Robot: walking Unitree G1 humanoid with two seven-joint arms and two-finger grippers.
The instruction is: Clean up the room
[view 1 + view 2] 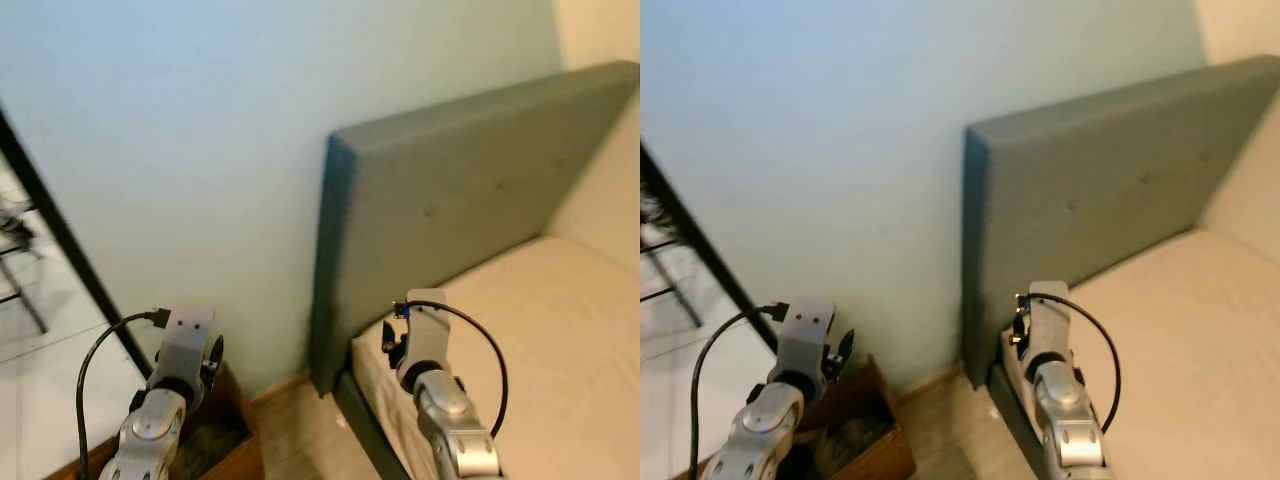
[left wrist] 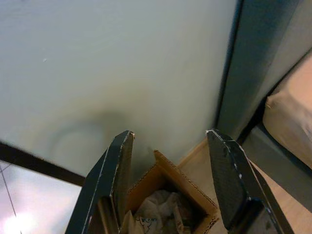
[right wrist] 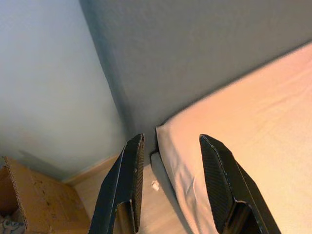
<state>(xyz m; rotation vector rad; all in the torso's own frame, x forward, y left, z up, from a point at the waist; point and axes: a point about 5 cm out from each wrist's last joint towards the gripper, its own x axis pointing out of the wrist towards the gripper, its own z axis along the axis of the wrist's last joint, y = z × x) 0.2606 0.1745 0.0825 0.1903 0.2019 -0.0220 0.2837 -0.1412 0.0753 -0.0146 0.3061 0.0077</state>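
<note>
The left gripper hangs with its two black fingers spread apart and nothing between them, directly over an open cardboard box that stands on the wooden floor at the foot of the pale wall. Crumpled paper lies inside the box, so it looks to be the place for rubbish. The right gripper is likewise parted and empty, held over the near left corner of the mattress, just in front of the grey headboard. Below it, a small white scrap lies on the floor in the gap between box and bed, close against the mattress edge. That scrap is probably the next thing to collect: it sits almost under the right gripper, which is the nearer arm, while the box lies off to its left.
</note>
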